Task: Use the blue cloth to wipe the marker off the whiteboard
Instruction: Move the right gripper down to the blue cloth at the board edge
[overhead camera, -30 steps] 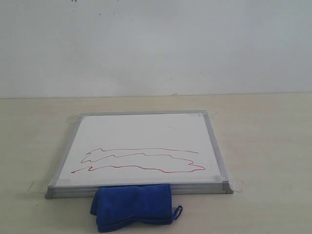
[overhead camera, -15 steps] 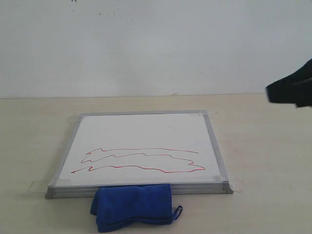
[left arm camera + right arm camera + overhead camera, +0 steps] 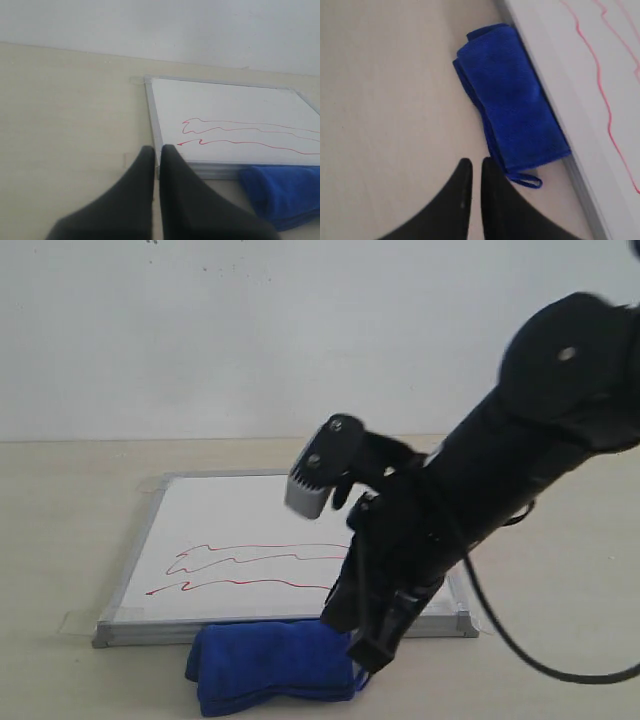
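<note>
The whiteboard (image 3: 240,515) lies flat on the table, with red marker (image 3: 250,550) squiggles across its near half. The folded blue cloth (image 3: 265,665) rests against its near frame. My right gripper (image 3: 370,650) hangs well above the table at the cloth's right end, fingers shut and holding nothing. In the right wrist view, the right gripper (image 3: 473,162) sits beside the blue cloth (image 3: 512,100) and its loop (image 3: 527,180), with whiteboard (image 3: 570,60) and marker (image 3: 600,85) beyond. My left gripper (image 3: 156,148) is shut and empty near a corner of the whiteboard (image 3: 225,105); marker (image 3: 235,142) and blue cloth (image 3: 282,197) show there.
The right arm (image 3: 500,470) and its grey wrist camera (image 3: 315,480) cover the board's right part. A clear tape tab (image 3: 75,622) sticks out at the near left corner. A white wall (image 3: 300,330) rises behind the beige table (image 3: 60,520).
The right arm has swung in from the right edge of the exterior view and come down over the cloth's right end. Board and cloth have not moved.
</note>
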